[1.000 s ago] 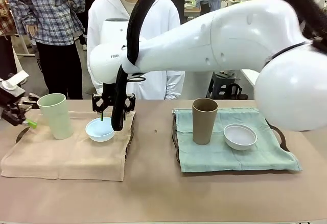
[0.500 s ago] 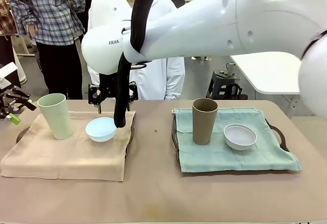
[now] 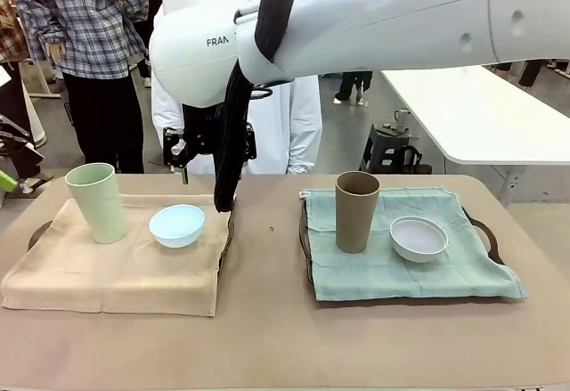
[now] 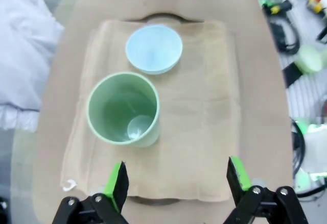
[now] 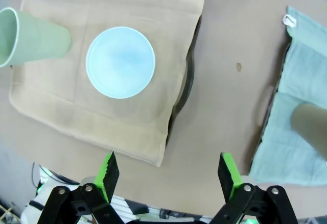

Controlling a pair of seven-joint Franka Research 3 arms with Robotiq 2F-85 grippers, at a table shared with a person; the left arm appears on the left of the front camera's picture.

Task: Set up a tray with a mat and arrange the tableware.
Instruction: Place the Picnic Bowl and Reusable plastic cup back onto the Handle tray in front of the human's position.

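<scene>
On the left tray [image 3: 37,233] lies a beige mat [image 3: 116,271] carrying a pale green tumbler [image 3: 96,202] and a light blue bowl [image 3: 176,225]. The right tray [image 3: 485,231] has a teal mat [image 3: 401,271] with a brown tumbler [image 3: 356,211] and a white bowl [image 3: 419,238]. My right gripper [image 3: 200,166] hangs open and empty, high above the near edge of the left tray. Its wrist view looks down on the blue bowl [image 5: 120,62]. My left gripper [image 4: 177,178] is open and empty, high up, off to the left of the left tray.
A person in a white top [image 3: 294,115] stands at the far side, behind my right arm [image 3: 374,17], which spans the table's upper middle. Bare tabletop [image 3: 267,257] separates the two trays. Another white table [image 3: 472,106] stands at the back right.
My right gripper has risen from just above the blue bowl and drawn back towards the near edge. My left gripper has withdrawn to the left, away from the green tumbler.
</scene>
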